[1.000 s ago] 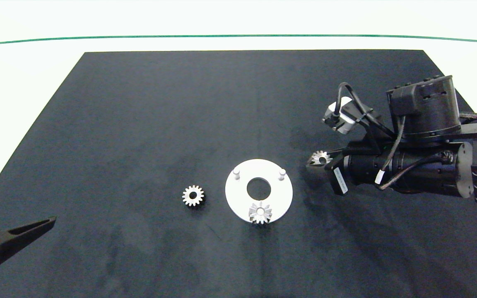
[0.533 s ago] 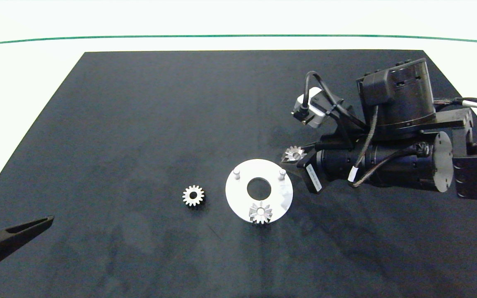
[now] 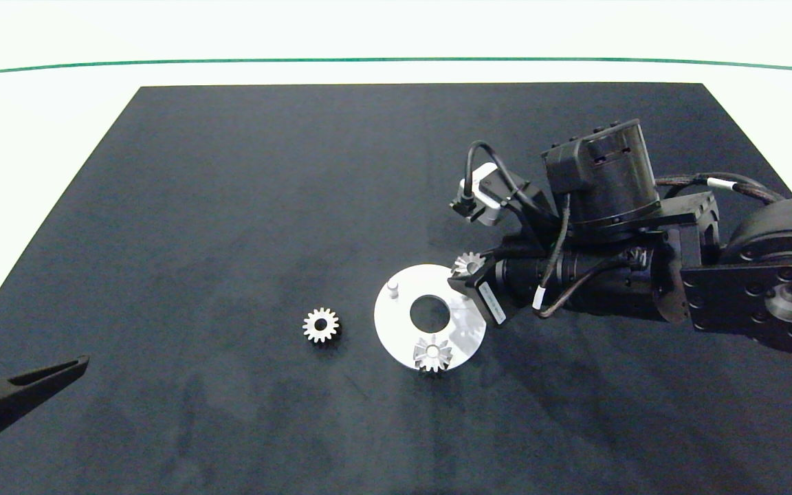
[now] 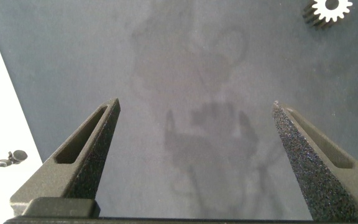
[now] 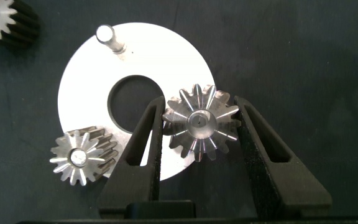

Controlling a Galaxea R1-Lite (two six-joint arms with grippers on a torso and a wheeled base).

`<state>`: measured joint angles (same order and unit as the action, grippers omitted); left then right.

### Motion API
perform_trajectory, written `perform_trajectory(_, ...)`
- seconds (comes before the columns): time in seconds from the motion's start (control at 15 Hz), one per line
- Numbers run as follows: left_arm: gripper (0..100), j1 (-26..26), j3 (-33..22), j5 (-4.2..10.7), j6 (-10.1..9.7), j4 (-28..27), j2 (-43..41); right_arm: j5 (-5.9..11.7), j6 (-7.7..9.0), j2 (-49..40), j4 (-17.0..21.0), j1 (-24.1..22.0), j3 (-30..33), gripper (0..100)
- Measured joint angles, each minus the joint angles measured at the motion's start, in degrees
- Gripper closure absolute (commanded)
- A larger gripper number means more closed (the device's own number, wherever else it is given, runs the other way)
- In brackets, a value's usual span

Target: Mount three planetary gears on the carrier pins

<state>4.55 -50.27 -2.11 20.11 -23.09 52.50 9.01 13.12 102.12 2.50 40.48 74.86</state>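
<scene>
The white carrier disc (image 3: 396, 323) lies mid-table. One planetary gear (image 3: 432, 353) sits on its near pin. The far-left pin (image 3: 392, 287) stands bare. My right gripper (image 3: 468, 269) is shut on a second gear (image 3: 468, 263), held over the disc's far-right pin, which is hidden under it. In the right wrist view this gear (image 5: 201, 122) sits between the fingers (image 5: 148, 137) above the disc (image 5: 86, 87), next to the seated gear (image 5: 79, 157) and the bare pin (image 5: 104, 32). A third gear (image 3: 320, 324) lies loose left of the disc. My left gripper (image 3: 38, 333) is parked open at the near left.
Everything lies on a black mat (image 3: 231, 206) on a white table, with a green line (image 3: 396, 60) along the far side. The left wrist view shows bare mat between the open fingers (image 4: 86, 143) and the loose gear (image 4: 331, 9) at the edge.
The right arm has carried its gear to the left, from beside the disc's right rim to over the far-right pin. The left arm, the loose gear and the seated gear have stayed put.
</scene>
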Motion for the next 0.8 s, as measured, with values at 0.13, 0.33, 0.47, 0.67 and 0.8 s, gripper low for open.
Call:
perform_trajectory(0.13, 0, 0.0, 0.0, 0.0, 0.0, -0.02, 0.02, 0.0, -0.06, 0.35, 0.04, 0.0, 0.0, 99)
perform_trajectory(0.33, 0, -0.06, 0.0, 0.0, -0.02, -0.02, 0.06, 0.0, -0.2, 0.74, 1.08, 0.0, -0.11, 99)
perform_trajectory(0.47, 0, -0.06, 0.0, 0.0, 0.0, 0.0, 0.09, 0.0, -0.2, 0.85, 1.18, -0.09, -0.11, 99)
perform_trajectory(0.67, 0, -0.06, 0.0, 0.0, 0.0, 0.0, 0.11, 0.0, -0.2, 1.13, 1.11, -0.28, 0.02, 99)
perform_trajectory(0.8, 0, -0.06, 0.0, 0.0, 0.0, 0.0, 0.13, -0.02, -0.2, 1.33, 1.08, -0.38, 0.11, 99)
